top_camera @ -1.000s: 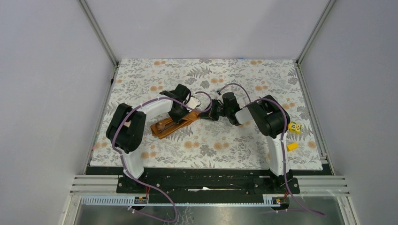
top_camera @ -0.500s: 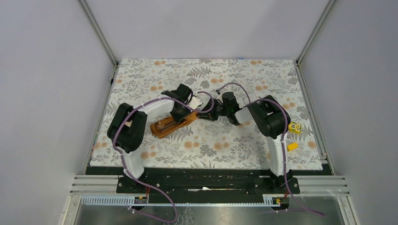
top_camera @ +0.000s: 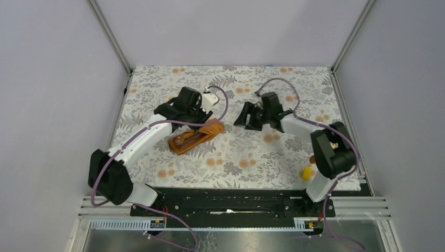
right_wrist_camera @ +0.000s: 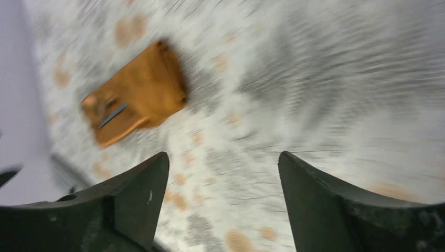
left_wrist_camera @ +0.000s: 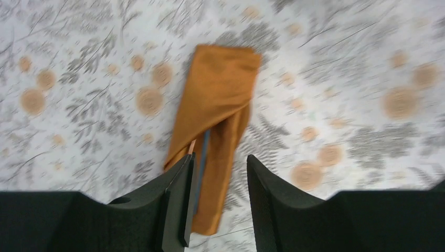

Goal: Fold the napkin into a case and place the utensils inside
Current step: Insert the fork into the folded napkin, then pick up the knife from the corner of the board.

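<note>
The napkin (top_camera: 195,136) lies on the floral tablecloth folded into a long, narrow orange-brown case (left_wrist_camera: 218,110), which shows blurred in the right wrist view (right_wrist_camera: 139,92). Slim utensils (top_camera: 183,140) poke from its near-left mouth; a thin grey handle (left_wrist_camera: 202,157) shows in the fold, and again in the right wrist view (right_wrist_camera: 113,114). My left gripper (top_camera: 199,119) hovers over the case's far end, open (left_wrist_camera: 221,157), with the cloth below its fingers and not pinched. My right gripper (top_camera: 246,118) hangs open (right_wrist_camera: 223,155) to the right of the case, apart from it.
A small yellow block (top_camera: 306,172) and a tiny brown disc (top_camera: 312,158) lie near the right arm's base. The floral tablecloth (top_camera: 236,157) ends at a dark rail along the near edge. Grey walls enclose the left, right and back.
Both grippers have opened and drawn away from the case, the left upward and back, the right off to the right. The case stays on the cloth. Both arms' elbows have swung outward.
</note>
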Tool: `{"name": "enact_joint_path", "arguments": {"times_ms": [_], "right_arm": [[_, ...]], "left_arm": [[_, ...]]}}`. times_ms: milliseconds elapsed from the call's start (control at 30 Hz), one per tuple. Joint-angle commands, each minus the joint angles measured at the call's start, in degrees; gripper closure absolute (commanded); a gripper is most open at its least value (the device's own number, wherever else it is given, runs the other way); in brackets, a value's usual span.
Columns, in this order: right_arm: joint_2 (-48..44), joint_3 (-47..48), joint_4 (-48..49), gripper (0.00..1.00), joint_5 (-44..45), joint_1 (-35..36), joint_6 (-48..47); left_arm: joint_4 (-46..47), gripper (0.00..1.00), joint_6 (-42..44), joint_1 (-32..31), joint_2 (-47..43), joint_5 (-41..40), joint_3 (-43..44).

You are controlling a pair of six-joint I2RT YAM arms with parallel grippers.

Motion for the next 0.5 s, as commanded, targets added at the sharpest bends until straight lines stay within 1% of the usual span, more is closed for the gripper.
{"name": "enact_joint_path", "arguments": {"times_ms": [0, 33, 67, 133, 200, 233, 267, 300, 333, 400, 467], "right_arm": [[-2.9, 11.2, -28.1, 0.11, 24.0, -8.5, -19.9], [-1.7, 13.4, -31.2, 0.09, 27.1, -10.8, -21.2], [-0.2, 15.7, -33.4, 0.08, 29.2, -13.4, -22.7], [2.8, 20.3, -37.6, 0.08, 31.1, -18.2, -26.8], [5.6, 22.4, -37.7, 0.07, 25.7, -23.2, -37.3], [7.6, 24.3, -38.3, 0.08, 23.9, -26.8, -40.3], [9.4, 26.9, -40.1, 0.09, 21.3, -29.4, -41.8], [10.5, 28.1, -40.6, 0.09, 16.7, -31.4, -43.2], [11.0, 28.1, -40.5, 0.1, 14.2, -32.1, -45.6], [11.1, 26.2, -39.9, 0.09, 15.7, -32.2, -50.5], [11.0, 23.9, -38.4, 0.09, 14.8, -32.8, -54.3]], "left_arm": [[12.3, 0.55, -11.3, -0.1, -8.1, 15.7, -5.6], [15.3, 0.55, -13.9, -0.1, -9.8, 19.0, -6.9], [18.0, 0.55, -15.3, -0.1, -11.2, 22.7, -8.3], [23.8, 0.56, -20.2, -0.1, -13.9, 28.5, -11.3], [28.9, 0.56, -23.1, -0.1, -16.4, 32.5, -14.4], [30.2, 0.56, -23.9, -0.4, -17.8, 34.1, -15.6], [30.5, 0.56, -23.8, -1.0, -18.4, 34.6, -16.1], [29.7, 0.56, -23.2, -2.4, -18.9, 34.2, -16.3], [28.2, 0.56, -22.0, -3.7, -19.3, 33.9, -15.9], [25.5, 0.56, -20.4, -5.3, -20.5, 33.9, -15.5], [24.7, 0.56, -19.4, -6.1, -21.8, 33.2, -15.9]]}}
